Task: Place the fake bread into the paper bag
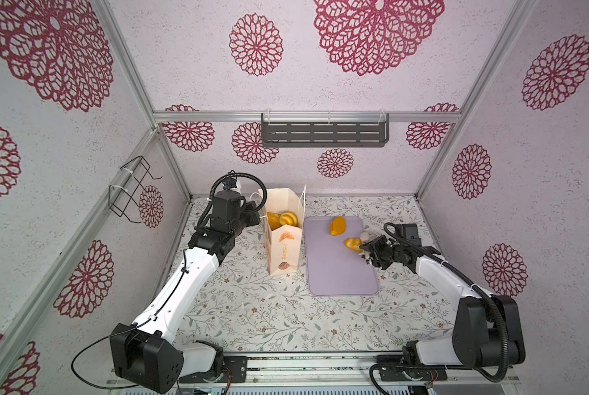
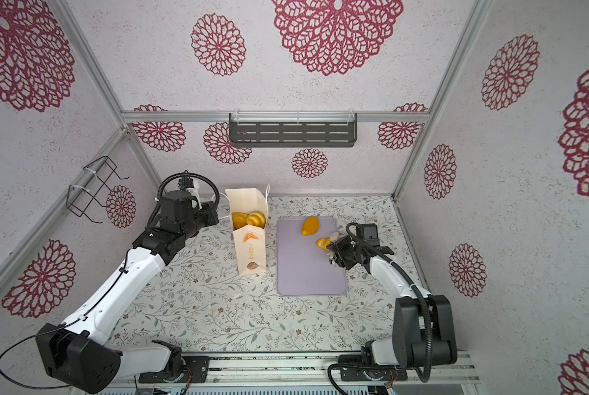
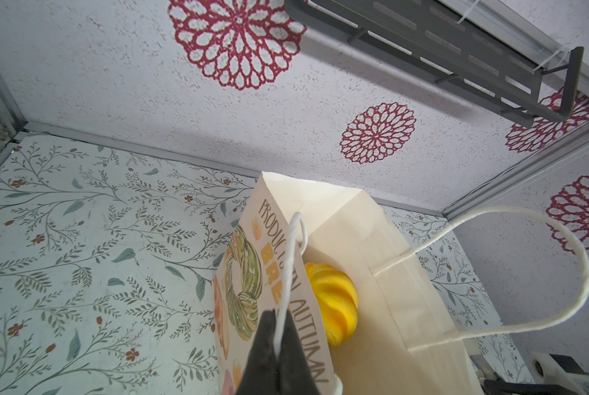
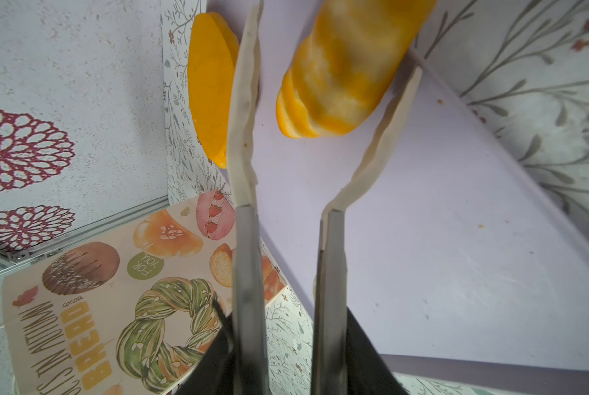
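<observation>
**Left of the paper bag** (image 1: 284,246), the left arm (image 1: 190,273) rises from its base at the near edge of the desk (image 1: 252,307). Its white link angles toward the bag and its black wrist bends across to the rim. The left pincer (image 3: 276,319) is clamped together on one white cord handle (image 3: 295,260), and the cord runs between the black jaws in the left wrist view.

**The bag** stands upright on the floral desk with its mouth open. Inside lie a brown loaf (image 1: 273,219), on the side nearer the left arm, and a ribbed yellow roll (image 1: 288,219) beside it. The broad side seen from the left wrist reads "PRODUCTS IN AUTUMN" beside a partly covered orange "BRE". From the right wrist, a broad side shows "BREAD", "cocoa" and "FOR YOU" among painted pastries. The vertical orange lettering on the narrow front is too small to read.

**Just right of the bag** lies a lilac tray (image 1: 337,273). It carries an orange oval bread (image 1: 337,226) at its far end and a striped roll (image 1: 353,243) farther from the bag.

**Farthest right of the bag**, the right arm (image 1: 440,277) reaches in low, its wrist turned on its side. The right pincer (image 4: 334,48) stands apart, with pale fingers (image 4: 243,119) on either side of the striped roll. Tray shows between one finger and the roll. Whether the other finger touches it cannot be told.
</observation>
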